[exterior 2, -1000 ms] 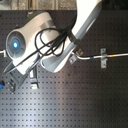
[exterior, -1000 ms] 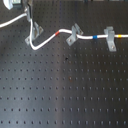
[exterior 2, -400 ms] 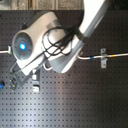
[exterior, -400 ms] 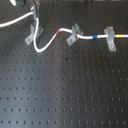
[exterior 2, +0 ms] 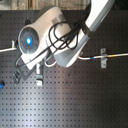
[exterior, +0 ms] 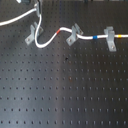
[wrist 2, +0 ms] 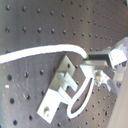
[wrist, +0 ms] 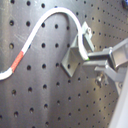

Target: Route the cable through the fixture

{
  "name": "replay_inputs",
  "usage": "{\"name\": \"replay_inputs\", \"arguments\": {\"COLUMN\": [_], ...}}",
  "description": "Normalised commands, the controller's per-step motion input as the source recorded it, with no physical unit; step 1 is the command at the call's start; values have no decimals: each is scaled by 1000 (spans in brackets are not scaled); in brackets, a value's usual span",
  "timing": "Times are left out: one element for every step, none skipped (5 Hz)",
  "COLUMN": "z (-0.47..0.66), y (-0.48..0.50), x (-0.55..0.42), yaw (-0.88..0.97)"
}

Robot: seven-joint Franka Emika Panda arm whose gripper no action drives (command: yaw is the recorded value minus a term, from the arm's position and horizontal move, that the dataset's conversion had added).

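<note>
The white cable (exterior: 15,21) comes in from the first exterior view's left and passes the fixture (exterior: 32,34), a small grey slanted clip. It then loops down and rises past its red band (exterior: 59,31) into a second slanted clip (exterior: 73,34). In both wrist views the cable (wrist: 47,20) (wrist 2: 40,52) arches down into my gripper. My gripper (wrist: 94,65) (wrist 2: 95,69) hangs just beside the fixture. Its fingers hold the cable pinched between them. Only its tip (exterior: 37,6) shows in the first exterior view, above the fixture.
A broader square-shouldered clip (exterior: 110,39) holds the cable further right, between blue (exterior: 95,36) and yellow bands. The arm's large white body (exterior 2: 55,40) hides much of the second exterior view, where one clip (exterior 2: 103,57) shows. The black perforated board (exterior: 65,90) spreads below.
The gripper has risen toward the first exterior view's top edge, and the arm looms larger in the second exterior view. The cable has moved with the gripper.
</note>
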Motion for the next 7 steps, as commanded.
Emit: {"name": "replay_inputs", "arguments": {"z": [5,109,332,380,333,243,290], "y": [126,214,34,68,85,191,119], "x": [-106,-155,-15,-69,-177,-166,-22], "yaw": [480,614,294,286,291,451,389]}}
